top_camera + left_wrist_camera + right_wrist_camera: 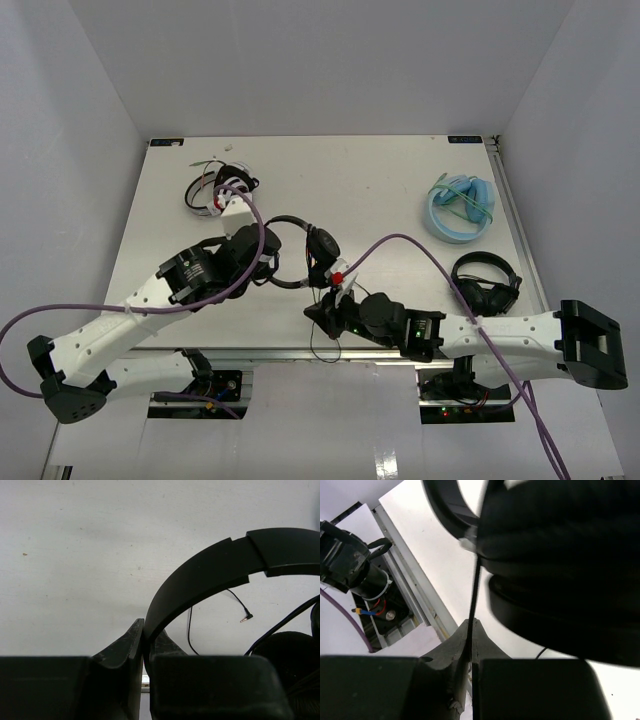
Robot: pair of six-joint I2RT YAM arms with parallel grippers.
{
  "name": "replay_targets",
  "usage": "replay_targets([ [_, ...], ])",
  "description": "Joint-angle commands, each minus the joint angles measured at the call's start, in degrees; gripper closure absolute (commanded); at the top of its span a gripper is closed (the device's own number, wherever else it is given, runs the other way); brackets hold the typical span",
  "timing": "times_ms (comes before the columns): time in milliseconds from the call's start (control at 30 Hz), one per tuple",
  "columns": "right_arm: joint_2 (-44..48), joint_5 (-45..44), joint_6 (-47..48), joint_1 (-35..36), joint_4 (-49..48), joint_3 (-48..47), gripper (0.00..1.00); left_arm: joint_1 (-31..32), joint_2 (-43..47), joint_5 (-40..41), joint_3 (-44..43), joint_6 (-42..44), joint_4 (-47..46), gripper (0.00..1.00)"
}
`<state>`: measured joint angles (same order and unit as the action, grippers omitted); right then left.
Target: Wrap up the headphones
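Black headphones (322, 243), mid-table between both pincers. Clamped by the headband (200, 575) in the left pincer (145, 637), tips pressed onto the band. Pinched by the thin cable (476, 580) in the right pincer (471, 640), an earcup (560, 555) close above its fingers. Beyond the left pincer, on the table (75, 555): the plug (246, 617).

White worktop (380, 190) — a white-and-black pair (215, 190) with green cable lies far left, a blue pair (458, 208) far right, and a black pair (485, 282) nearer on the right. In the middle are the headphones (305, 245) — their cable (189, 627) trails onto the surface, plug (246, 617) resting there.
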<state>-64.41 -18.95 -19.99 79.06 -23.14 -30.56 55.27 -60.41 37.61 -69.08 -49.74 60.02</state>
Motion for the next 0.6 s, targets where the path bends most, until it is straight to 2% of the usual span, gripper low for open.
replay_targets([
  [0, -2.22, -2.77, -0.25, 0.83, -5.56, 2.58, 0.92, -0.16, 4.46, 0.74, -0.90, -3.65, -4.30, 1.00],
  [567, -11.40, -3.99, 1.00, 0.96, -17.31, 5.13, 0.92, -0.16, 6.18, -1.09, -0.97, -4.17, -5.35, 1.00],
])
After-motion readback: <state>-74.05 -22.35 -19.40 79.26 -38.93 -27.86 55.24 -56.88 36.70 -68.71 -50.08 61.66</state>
